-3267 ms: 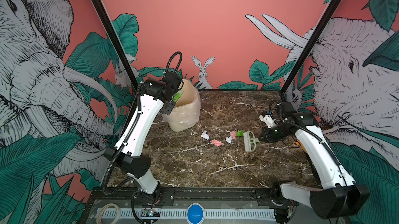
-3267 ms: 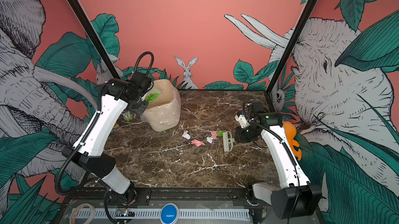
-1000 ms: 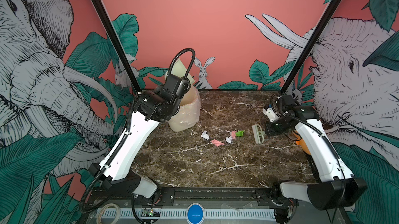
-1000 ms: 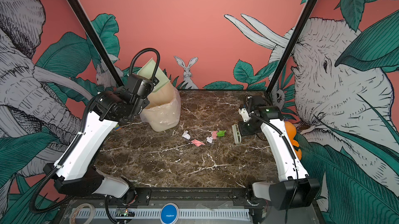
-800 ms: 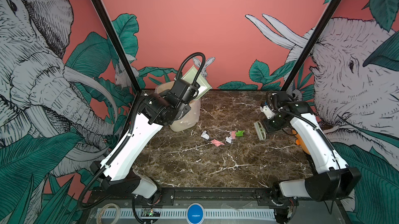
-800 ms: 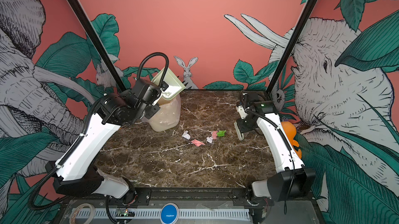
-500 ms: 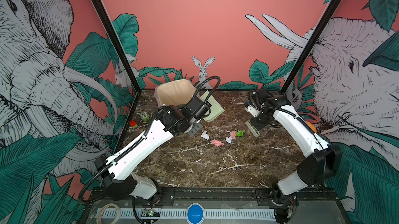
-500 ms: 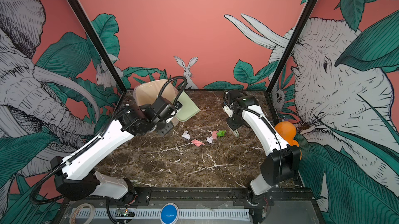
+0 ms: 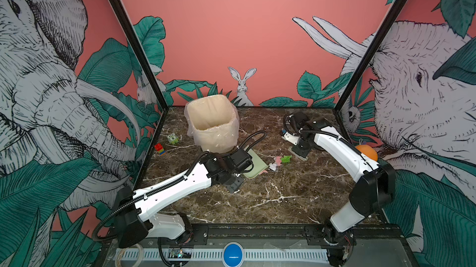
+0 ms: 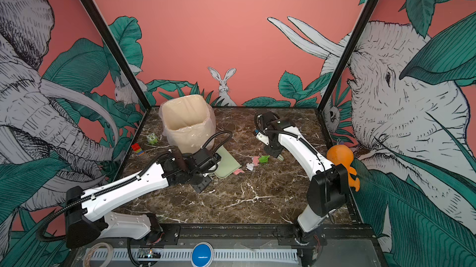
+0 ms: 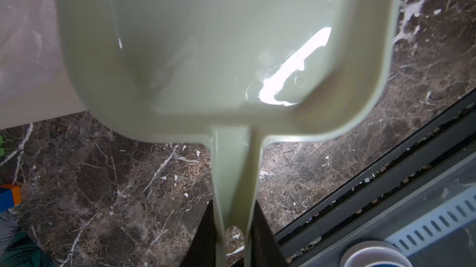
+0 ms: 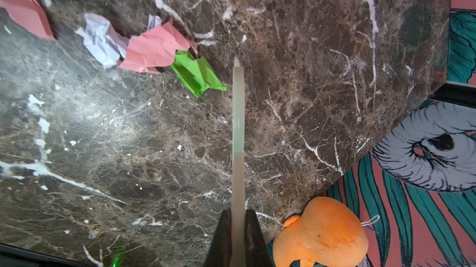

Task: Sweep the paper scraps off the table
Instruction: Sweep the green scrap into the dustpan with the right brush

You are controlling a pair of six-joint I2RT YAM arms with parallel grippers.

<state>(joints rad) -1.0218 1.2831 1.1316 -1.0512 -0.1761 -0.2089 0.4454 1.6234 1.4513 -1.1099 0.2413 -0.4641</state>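
Note:
Several paper scraps lie mid-table in both top views: pink [image 9: 277,159], green [image 9: 286,159] and white [image 9: 272,166]; they show again as pink [image 12: 154,48], green [image 12: 197,74] and white [image 12: 100,39]. My left gripper [image 9: 243,162] [image 11: 235,227] is shut on the handle of a pale green dustpan [image 9: 255,166] [image 11: 219,47]. The pan sits low on the table [image 9: 283,196], its lip beside another pink scrap [image 10: 238,171]. My right gripper [image 9: 300,150] [image 12: 238,216] is shut on a pale brush [image 10: 280,157] [image 12: 238,124], just right of the green scrap.
A lined beige bin [image 9: 211,124] stands at the back left, right behind the dustpan. A green owl figure [image 9: 173,138] and a coloured block [image 9: 159,148] sit near the left edge. An orange toy [image 9: 367,152] hangs off the right edge.
My left arm has swung the dustpan from above the bin down to the table beside the scraps. My right arm has turned the brush and drawn it back a little.

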